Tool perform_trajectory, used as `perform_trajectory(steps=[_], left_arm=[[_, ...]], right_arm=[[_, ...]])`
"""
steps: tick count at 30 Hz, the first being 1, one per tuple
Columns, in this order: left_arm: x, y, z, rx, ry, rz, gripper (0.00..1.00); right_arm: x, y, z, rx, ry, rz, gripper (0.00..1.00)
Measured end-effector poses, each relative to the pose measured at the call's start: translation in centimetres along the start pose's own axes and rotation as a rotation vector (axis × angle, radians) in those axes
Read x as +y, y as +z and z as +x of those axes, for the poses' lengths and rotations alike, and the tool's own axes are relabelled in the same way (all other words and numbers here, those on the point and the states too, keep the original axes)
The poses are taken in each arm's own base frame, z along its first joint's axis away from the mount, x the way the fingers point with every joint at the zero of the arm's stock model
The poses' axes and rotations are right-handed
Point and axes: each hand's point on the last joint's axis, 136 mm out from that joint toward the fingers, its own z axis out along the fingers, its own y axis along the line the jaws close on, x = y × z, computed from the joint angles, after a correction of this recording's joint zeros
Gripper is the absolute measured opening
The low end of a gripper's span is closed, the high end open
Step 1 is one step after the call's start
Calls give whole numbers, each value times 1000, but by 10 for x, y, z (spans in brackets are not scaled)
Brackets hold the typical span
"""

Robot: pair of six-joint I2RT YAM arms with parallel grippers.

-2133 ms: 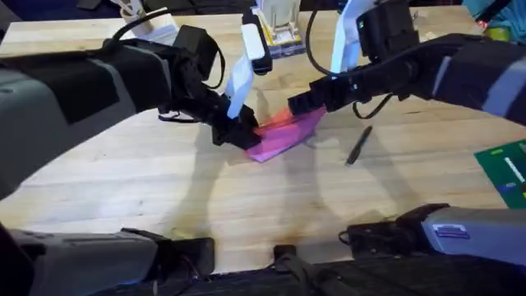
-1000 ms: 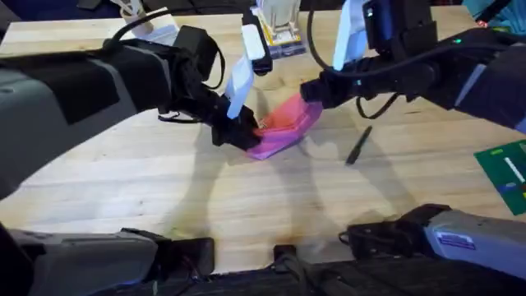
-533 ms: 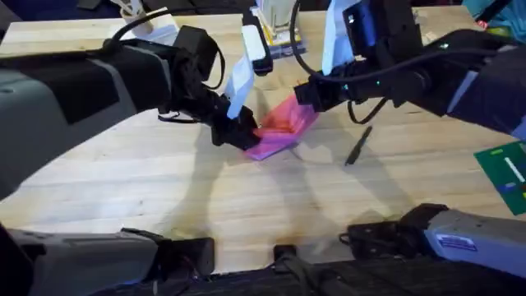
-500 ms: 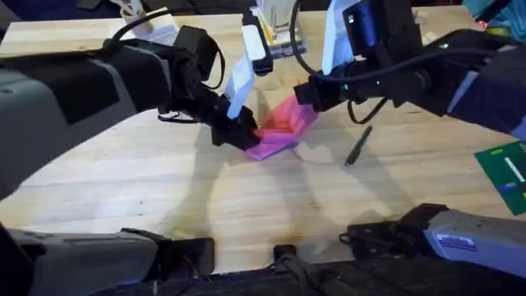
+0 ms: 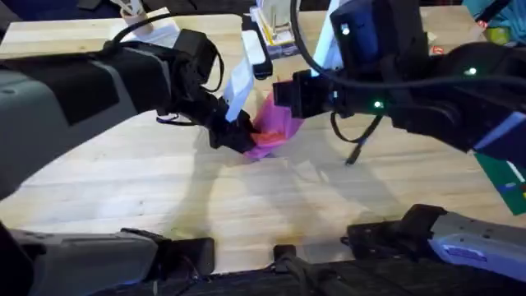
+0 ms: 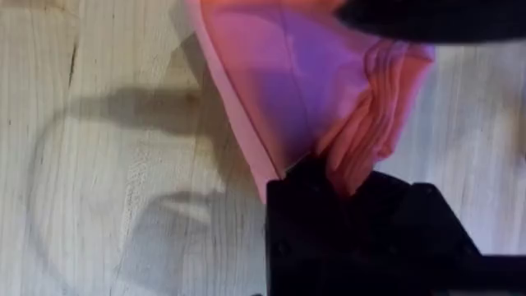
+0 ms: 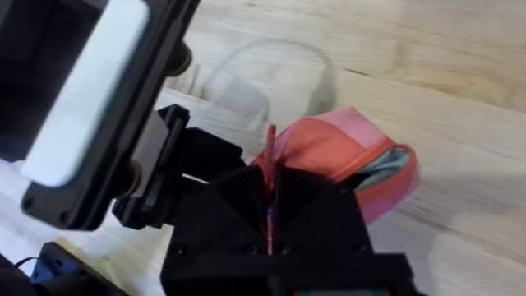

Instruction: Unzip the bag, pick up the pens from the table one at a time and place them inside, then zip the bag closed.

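The pink bag (image 5: 271, 131) lies mid-table, bunched between my two grippers. My left gripper (image 5: 238, 136) is shut on the bag's near-left end; the left wrist view shows the bag's (image 6: 288, 82) folded fabric pinched in my left gripper (image 6: 333, 177). My right gripper (image 5: 288, 97) hovers over the bag's top, close to the left one. In the right wrist view, my right gripper (image 7: 269, 193) is shut on a thin pink strip, the zipper pull, with the bag (image 7: 362, 160) behind it. One black pen (image 5: 356, 152) lies on the table (image 5: 123, 181) right of the bag, partly under the right arm.
At the table's back edge stand a clear container (image 5: 275, 25) and some white items (image 5: 152, 25). A green board (image 5: 509, 177) sits at the right edge. Bare wood stretches in front of the bag.
My right gripper has travelled left along the bag's top toward the left gripper, and its arm now looms larger. The bag has bunched up shorter. The left gripper and the pen stayed put.
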Motion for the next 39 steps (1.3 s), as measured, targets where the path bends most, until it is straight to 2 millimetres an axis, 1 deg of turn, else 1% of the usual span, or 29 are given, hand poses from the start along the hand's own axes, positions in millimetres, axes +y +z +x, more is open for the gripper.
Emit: perform_trajectory(steps=[3, 11, 19, 22, 27, 31, 39], left_arm=[[0, 0, 1, 2, -4, 1, 43], [-1, 0, 2, 6, -8, 2, 43], [0, 0, 1, 3, -4, 0, 43], [0, 0, 0, -1, 1, -1, 42], [3, 0, -4, -19, 13, -8, 42], [4, 0, -7, -35, 22, -11, 42], [3, 0, -18, -84, 45, 0, 43]], right_arm=[[7, -1, 2, -2, 3, -8, 32], [14, -1, 4, 0, 3, -9, 32], [9, 0, 9, 30, -6, 20, 32], [2, -1, 11, 45, 3, 35, 32], [-20, -9, 15, 81, 50, 74, 32], [-33, -23, 18, 97, 89, 80, 32], [-51, -51, 13, 63, 89, 70, 32]])
